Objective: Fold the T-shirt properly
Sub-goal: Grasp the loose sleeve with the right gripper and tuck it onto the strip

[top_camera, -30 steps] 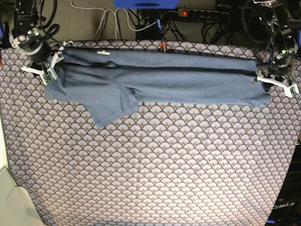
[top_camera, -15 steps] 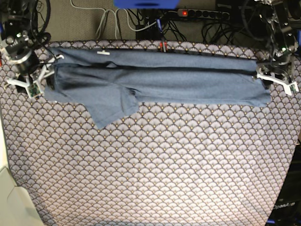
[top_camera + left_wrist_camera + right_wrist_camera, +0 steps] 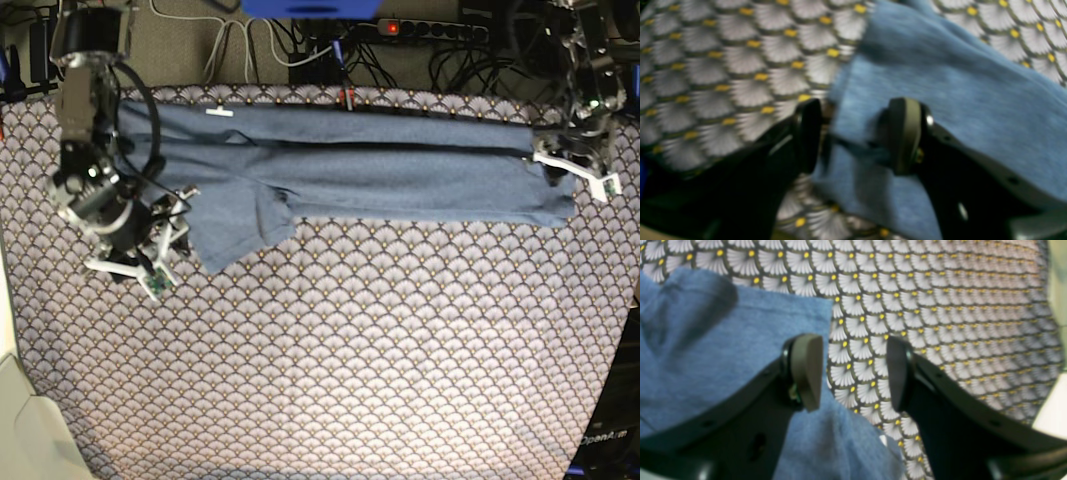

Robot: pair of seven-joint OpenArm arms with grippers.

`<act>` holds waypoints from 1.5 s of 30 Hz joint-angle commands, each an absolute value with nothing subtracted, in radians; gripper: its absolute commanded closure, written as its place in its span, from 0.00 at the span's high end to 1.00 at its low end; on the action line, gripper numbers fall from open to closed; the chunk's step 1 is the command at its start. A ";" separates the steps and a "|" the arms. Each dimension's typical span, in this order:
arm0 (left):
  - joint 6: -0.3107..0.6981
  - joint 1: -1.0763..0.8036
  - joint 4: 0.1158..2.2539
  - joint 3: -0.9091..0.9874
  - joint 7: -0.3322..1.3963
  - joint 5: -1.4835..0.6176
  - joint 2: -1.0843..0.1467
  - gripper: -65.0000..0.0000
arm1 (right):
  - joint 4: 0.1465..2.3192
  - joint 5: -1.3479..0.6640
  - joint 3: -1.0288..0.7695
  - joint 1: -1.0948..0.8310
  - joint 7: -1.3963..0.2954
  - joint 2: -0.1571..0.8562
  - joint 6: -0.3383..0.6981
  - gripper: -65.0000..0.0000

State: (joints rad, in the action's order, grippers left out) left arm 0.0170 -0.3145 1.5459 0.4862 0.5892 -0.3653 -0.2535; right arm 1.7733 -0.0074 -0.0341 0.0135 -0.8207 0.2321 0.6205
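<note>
- Hovering at the left of the base view, the right gripper (image 3: 150, 255) has its jaws spread with nothing between them; its wrist view shows one finger (image 3: 806, 370) over blue cloth and patterned cloth and the edge of the blue cloth in the gap.
- Sitting at the upper right edge of the base view, the left gripper (image 3: 578, 170) is at the end of the shirt; its wrist view, which is blurred, shows the jaws parted with a fold of blue fabric running into the gap, and whether the pads touch it cannot be told.
- Lying along the top of the table, the T-shirt (image 3: 400, 175) forms a long, narrow folded band from upper left to upper right, with one sleeve hanging down toward the lower left, just beside the right gripper.
- Spreading under everything, the scallop-patterned tablecloth (image 3: 350, 370) covers the surface.
</note>
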 commanded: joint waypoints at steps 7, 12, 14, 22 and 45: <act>0.016 -0.286 1.512 0.476 0.568 -0.367 -0.271 0.49 | 1.609 -0.005 0.028 0.108 -0.808 0.239 0.615 0.49; 0.016 -0.275 1.486 0.473 0.568 -0.366 -0.271 0.49 | 1.498 -0.005 0.044 0.173 -0.779 0.211 0.615 0.49; 0.016 -0.275 1.486 0.473 0.568 -0.366 -0.271 0.49 | 1.449 -0.005 0.044 0.193 -0.756 0.209 0.615 0.49; 0.015 -0.278 1.486 0.473 0.568 -0.366 -0.271 0.49 | 1.270 -0.005 0.056 0.275 -0.711 0.205 0.615 0.49; 0.015 -0.277 1.486 0.473 0.568 -0.366 -0.272 0.49 | 1.575 0.001 0.059 0.116 -0.684 0.199 0.615 0.00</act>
State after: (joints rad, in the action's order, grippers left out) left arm 0.0120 -0.2825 1.4746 0.4694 0.5755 -0.3653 -0.2573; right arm 1.5620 0.0124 0.0631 0.1009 -0.7048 0.1886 0.6125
